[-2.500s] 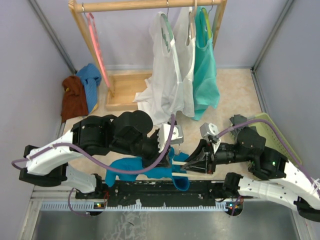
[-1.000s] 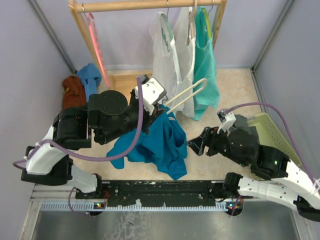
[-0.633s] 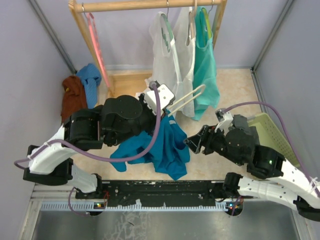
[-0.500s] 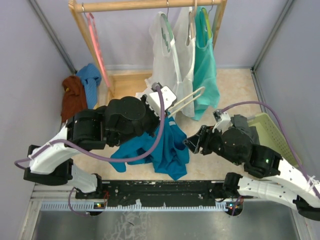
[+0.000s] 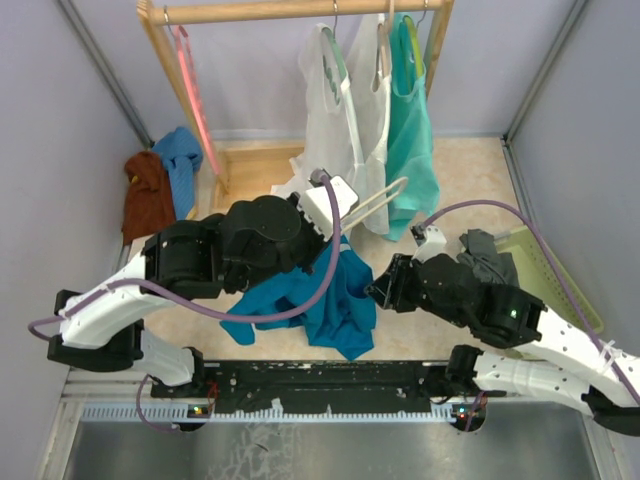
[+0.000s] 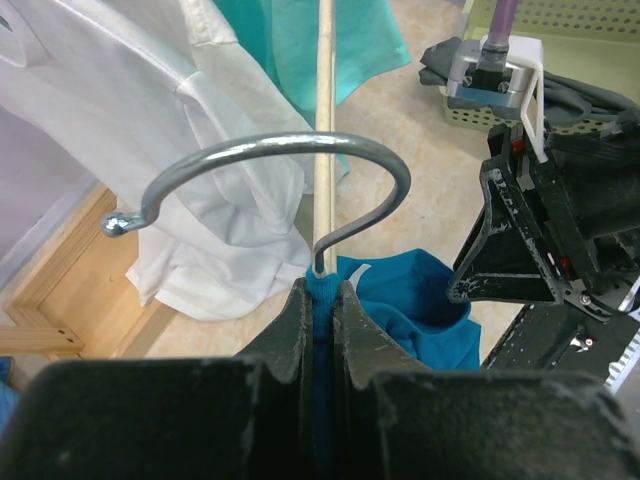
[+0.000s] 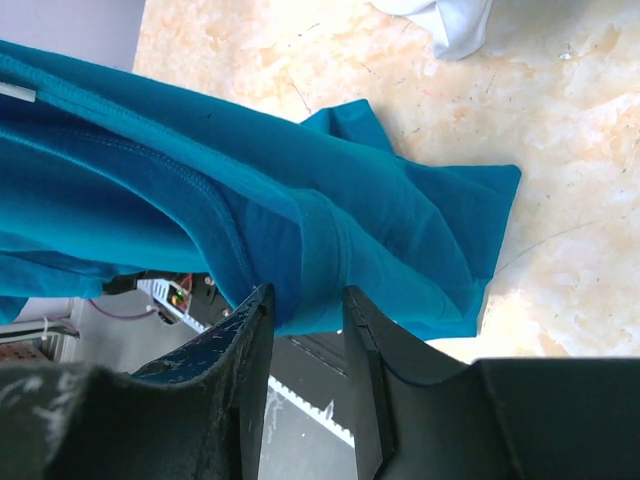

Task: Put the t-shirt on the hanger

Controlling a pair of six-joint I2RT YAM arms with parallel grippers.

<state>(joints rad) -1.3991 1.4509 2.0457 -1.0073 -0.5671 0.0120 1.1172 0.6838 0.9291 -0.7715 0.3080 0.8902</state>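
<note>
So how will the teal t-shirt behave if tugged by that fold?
Likely floppy: the t-shirt droops in loose folds from the hanger, so a tug probably drags cloth, not the whole garment. Seems light: the thin hanger shows no visible bend. The fold between the right gripper's jaws looks thin and could slip out.

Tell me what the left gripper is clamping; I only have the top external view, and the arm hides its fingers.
Observer: In the left wrist view, the left gripper is shut on the hanger at the base of its wire hook, with cloth of the t-shirt pinched in too.
Operator: And the right side?
Observer: The right wrist view shows the right gripper straddling a folded edge of the t-shirt. Cloth lies between its fingers, but I cannot tell whether it is gripped.
Operator: Is anything on the hook?
Observer: No, the wire hook rises bare out of the cloth.
</note>
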